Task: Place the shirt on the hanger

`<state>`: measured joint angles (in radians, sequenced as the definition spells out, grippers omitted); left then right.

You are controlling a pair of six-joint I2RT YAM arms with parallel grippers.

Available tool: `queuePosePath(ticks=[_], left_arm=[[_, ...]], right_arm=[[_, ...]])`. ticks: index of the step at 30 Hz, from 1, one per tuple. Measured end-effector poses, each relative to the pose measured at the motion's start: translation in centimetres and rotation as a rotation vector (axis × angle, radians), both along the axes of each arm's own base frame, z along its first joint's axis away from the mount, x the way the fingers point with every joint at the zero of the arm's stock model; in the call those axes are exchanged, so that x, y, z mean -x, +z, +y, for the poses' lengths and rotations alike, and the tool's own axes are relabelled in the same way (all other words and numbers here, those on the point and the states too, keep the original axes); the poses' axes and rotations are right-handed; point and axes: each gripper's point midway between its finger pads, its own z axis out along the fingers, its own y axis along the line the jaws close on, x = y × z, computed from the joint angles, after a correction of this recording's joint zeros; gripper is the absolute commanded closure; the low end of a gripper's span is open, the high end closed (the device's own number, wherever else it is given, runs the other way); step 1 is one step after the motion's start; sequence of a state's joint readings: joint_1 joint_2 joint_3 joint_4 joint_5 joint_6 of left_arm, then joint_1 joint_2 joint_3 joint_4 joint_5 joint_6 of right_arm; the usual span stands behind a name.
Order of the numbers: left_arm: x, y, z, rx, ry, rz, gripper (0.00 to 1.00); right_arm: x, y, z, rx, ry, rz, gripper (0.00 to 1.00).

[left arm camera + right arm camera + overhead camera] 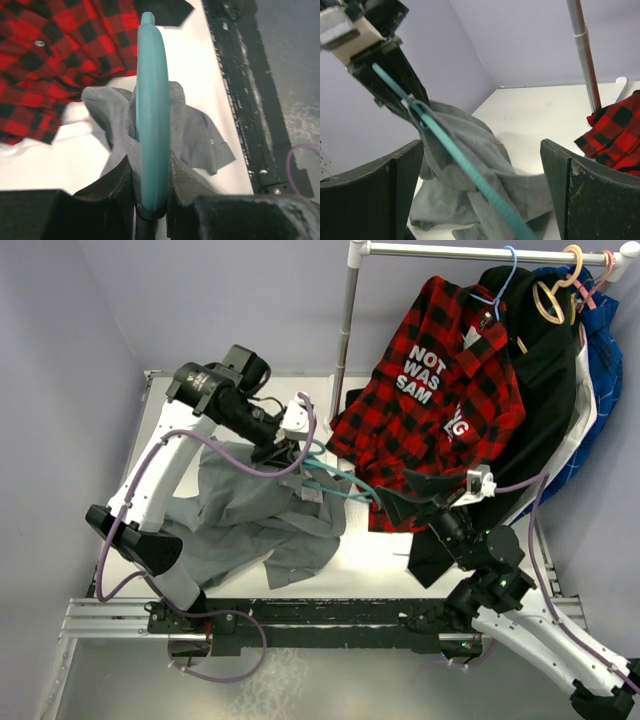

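Observation:
My left gripper (295, 452) is shut on the teal hanger (340, 490) and holds it above the table, tilted down to the right. In the left wrist view the hanger (152, 100) runs edge-on between the jaws (152, 172), with grey fabric pinched beside it. The grey shirt (250, 515) lies crumpled on the table's left half, part of it lifted and draped over the hanger (465, 167); the shirt (485, 142) hangs from it in the right wrist view. My right gripper (400, 495) is open and empty at the hanger's right end; its fingers (375, 192) stand either side of the hanger.
A red-and-black plaid shirt (440, 390) hangs from the rail at the back right, with dark and blue garments (545, 390) beside it. The rack's upright pole (348, 330) stands behind the hanger. The black rail (330, 615) runs along the near edge.

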<state>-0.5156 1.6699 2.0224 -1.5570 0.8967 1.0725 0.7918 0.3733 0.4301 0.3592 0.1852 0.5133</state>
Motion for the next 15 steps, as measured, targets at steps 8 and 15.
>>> queuePosePath(ticks=[8, 15], left_arm=[[-1.2, 5.2, 0.5, 0.079, 0.068, -0.128, 1.00], [0.0, 6.4, 1.1, 0.095, 0.075, -0.154, 1.00]], right_arm=[[0.5, -8.2, 1.8, 0.138, 0.089, 0.070, 0.06], [-0.3, -13.0, 3.3, 0.198, 0.118, 0.125, 0.16]])
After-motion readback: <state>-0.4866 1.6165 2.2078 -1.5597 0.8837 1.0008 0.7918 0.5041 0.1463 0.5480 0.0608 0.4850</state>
